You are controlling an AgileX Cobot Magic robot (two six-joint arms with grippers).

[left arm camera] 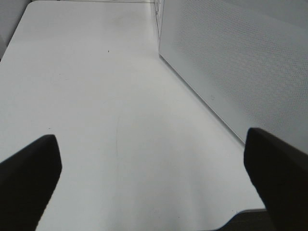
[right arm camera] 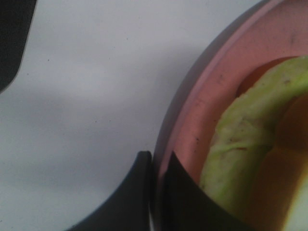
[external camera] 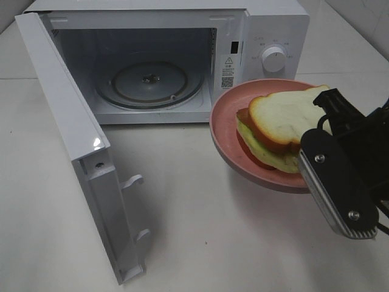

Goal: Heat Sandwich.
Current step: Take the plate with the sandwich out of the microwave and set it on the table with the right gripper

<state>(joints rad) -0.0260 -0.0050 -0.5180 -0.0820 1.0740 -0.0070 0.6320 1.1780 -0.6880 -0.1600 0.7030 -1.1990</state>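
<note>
- The small sandwich (external camera: 281, 129) of pale bread and green filling lies on the round pink plate (external camera: 226, 131).
- The black right pincer (right arm camera: 155, 192) is pinching that plate's rim, beside the sandwich.
- The left pincer (left arm camera: 154, 178) is spread over the white desk (left arm camera: 106, 120).

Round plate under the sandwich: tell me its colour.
The round plate is plain pink, clearest in the exterior high view, with the right gripper shut on its rim.

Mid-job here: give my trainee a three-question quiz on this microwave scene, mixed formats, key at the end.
1. True or false: the white microwave's door is shut.
2. What is the right gripper clamped on: A the round pink plate's rim, B the pale-bread sandwich, C nothing?
3. Fill in: the left gripper hangs ____ over bare table.

Key: 1 false. 2 A. 3 open.
</note>
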